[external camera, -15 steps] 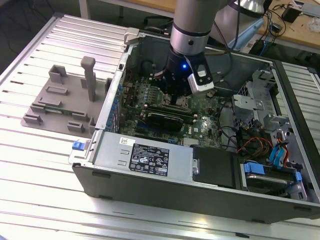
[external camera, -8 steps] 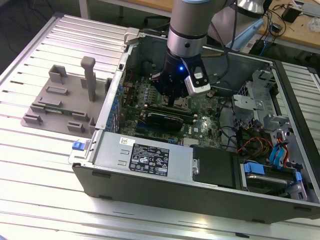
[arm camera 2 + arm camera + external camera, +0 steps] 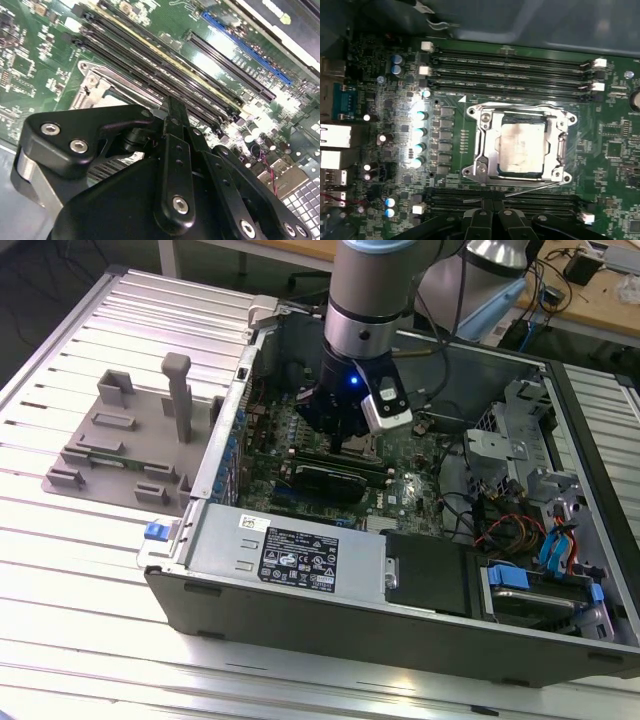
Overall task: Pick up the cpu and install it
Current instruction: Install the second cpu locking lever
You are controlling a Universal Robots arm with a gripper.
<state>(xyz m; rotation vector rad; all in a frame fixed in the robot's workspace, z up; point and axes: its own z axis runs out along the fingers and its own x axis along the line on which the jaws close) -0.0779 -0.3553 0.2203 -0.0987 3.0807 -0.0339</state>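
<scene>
The cpu (image 3: 522,148), a flat square chip with a dull, smudged silver top, lies inside the metal socket frame (image 3: 559,150) on the green motherboard (image 3: 615,150), between rows of long black memory slots (image 3: 510,67). The black gripper (image 3: 345,432) hangs low inside the open grey case (image 3: 300,585), just above the socket; its matte, bolted fingers (image 3: 175,130) seem drawn together, holding nothing.

No print on the power supply label (image 3: 298,560) is legible.
</scene>
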